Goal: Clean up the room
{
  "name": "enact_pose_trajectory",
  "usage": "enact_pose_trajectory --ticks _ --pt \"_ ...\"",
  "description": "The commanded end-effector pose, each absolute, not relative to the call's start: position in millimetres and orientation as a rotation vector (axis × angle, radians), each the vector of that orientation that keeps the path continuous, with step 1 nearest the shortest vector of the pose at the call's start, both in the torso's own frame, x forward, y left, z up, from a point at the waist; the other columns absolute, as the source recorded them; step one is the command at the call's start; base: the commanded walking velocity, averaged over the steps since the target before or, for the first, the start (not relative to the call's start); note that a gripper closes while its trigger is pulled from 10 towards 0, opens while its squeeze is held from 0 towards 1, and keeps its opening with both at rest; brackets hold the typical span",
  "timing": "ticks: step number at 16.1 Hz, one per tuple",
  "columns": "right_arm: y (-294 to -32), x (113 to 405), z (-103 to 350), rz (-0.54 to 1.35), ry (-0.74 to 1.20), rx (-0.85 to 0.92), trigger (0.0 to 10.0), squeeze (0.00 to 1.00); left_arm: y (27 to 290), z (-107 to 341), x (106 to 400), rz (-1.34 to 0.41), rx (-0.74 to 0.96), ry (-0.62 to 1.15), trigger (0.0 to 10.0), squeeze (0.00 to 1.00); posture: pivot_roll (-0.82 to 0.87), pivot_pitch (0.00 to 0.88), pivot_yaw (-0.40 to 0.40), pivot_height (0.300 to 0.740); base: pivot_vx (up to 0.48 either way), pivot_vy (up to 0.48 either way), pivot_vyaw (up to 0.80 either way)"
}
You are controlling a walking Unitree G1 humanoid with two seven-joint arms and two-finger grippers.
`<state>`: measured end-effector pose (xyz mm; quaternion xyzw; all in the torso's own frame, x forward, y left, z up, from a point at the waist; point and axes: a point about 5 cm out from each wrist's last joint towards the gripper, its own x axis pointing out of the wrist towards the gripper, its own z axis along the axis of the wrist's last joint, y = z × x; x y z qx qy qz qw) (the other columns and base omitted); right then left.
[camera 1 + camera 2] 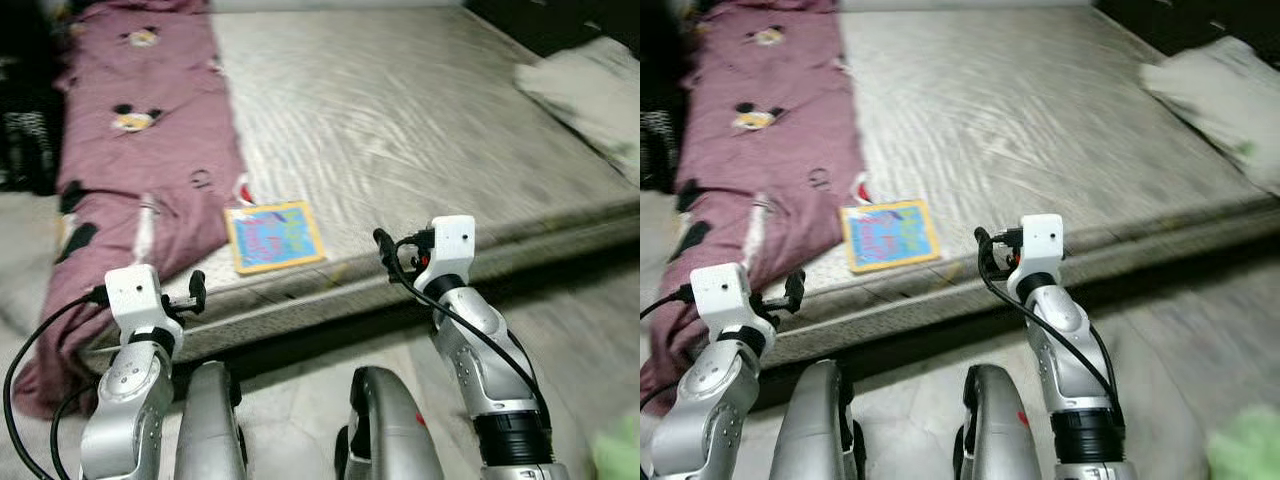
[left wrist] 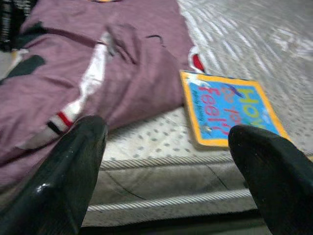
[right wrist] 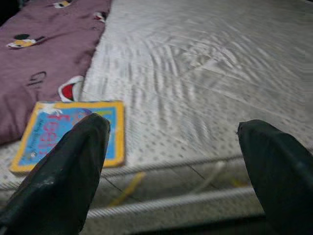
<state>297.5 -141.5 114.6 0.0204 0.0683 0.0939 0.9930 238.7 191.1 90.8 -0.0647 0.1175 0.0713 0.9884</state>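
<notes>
A picture book [image 1: 273, 235] with a yellow border and blue cover lies flat on the bare grey mattress [image 1: 420, 130], close to its front edge. Its left side touches a mauve blanket [image 1: 140, 150] with cartoon mouse prints. The blanket covers the mattress's left strip and hangs over the front corner. My left gripper [image 2: 166, 147] is open and empty, short of the mattress edge, facing the blanket and the book [image 2: 230, 110]. My right gripper [image 3: 171, 147] is also open and empty, level with the edge, to the right of the book [image 3: 68, 132].
A pale pillow or folded cloth [image 1: 585, 90] lies at the mattress's far right edge. Light tiled floor [image 1: 590, 330] runs along the bed's front. A blurred green thing [image 1: 620, 450] is at the bottom right. Dark furniture [image 1: 25, 130] stands left of the bed.
</notes>
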Motion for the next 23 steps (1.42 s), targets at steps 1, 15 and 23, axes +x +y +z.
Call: enact_pose_trajectory --ticks 1,15,23 --pt "-143.1 299.3 116.6 0.193 0.137 0.024 10.0 0.0 191.0 93.2 237.5 0.153 -0.136 0.225 10.0 0.0 -0.09 0.087 -0.07 0.582 0.0 0.0 0.0" --pt "-139.7 301.7 116.5 0.218 0.133 0.035 10.0 0.0 194.2 90.7 236.7 0.18 -0.169 0.227 10.0 0.0 -0.09 0.077 -0.077 0.582 0.229 0.0 0.04" --pt "-139.6 304.2 115.3 0.216 0.136 0.033 10.0 0.0 198.5 87.3 240.4 0.261 -0.169 0.243 10.0 0.0 -0.09 0.058 -0.079 0.582 0.214 0.0 0.0"
